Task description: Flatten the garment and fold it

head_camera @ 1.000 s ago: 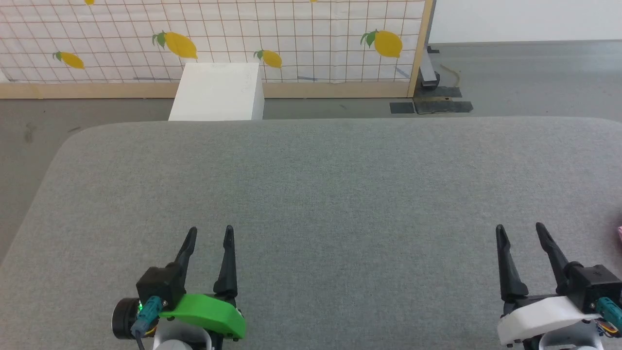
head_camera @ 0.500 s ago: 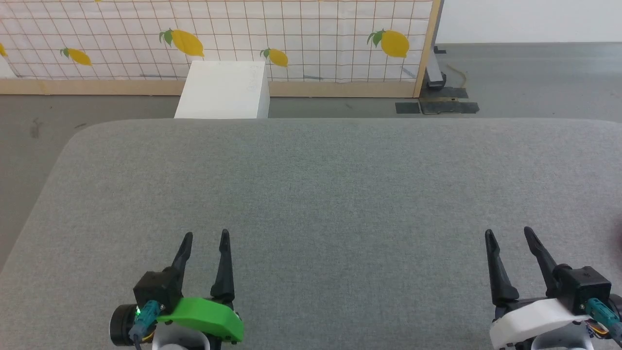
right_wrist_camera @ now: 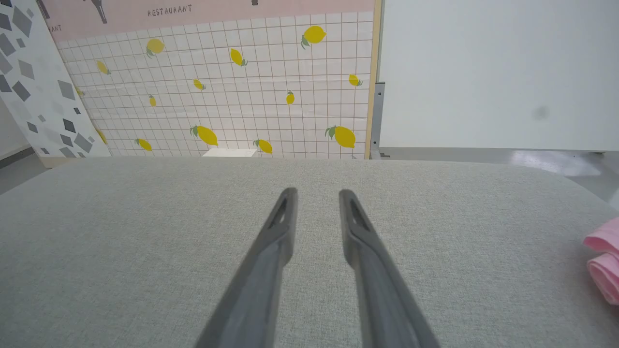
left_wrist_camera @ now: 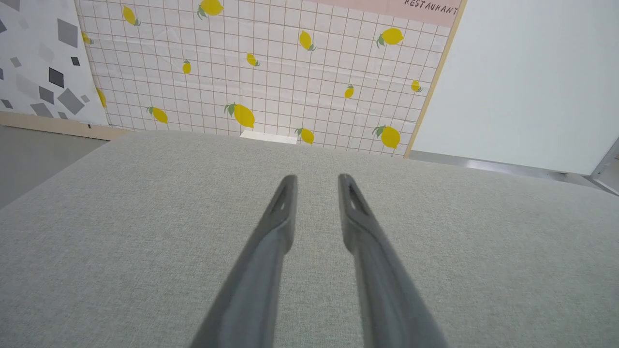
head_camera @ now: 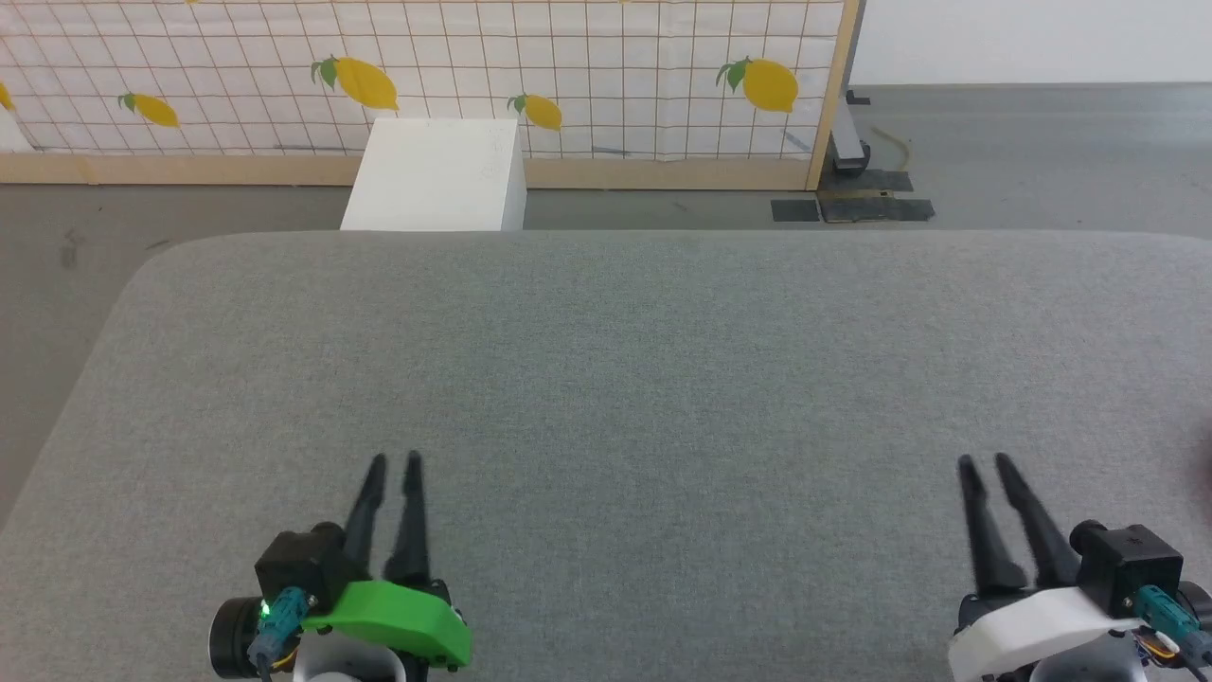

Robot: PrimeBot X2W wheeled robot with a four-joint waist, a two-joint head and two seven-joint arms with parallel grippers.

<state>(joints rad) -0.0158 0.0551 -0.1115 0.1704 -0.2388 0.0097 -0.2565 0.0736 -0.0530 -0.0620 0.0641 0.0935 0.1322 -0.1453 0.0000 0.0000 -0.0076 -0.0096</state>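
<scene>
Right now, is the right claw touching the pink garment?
Apart. Right wrist view: garment at the far right edge, bare grey surface between it and the right claw.

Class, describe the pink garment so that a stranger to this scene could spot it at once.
Begin with the broad grey fabric-covered table in front of the lemon-patterned wall. In the right wrist view, look right of the right gripper, at the picture's edge. There lies the light pink soft cloth garment, bunched in rounded folds against flat grey weave.
</scene>
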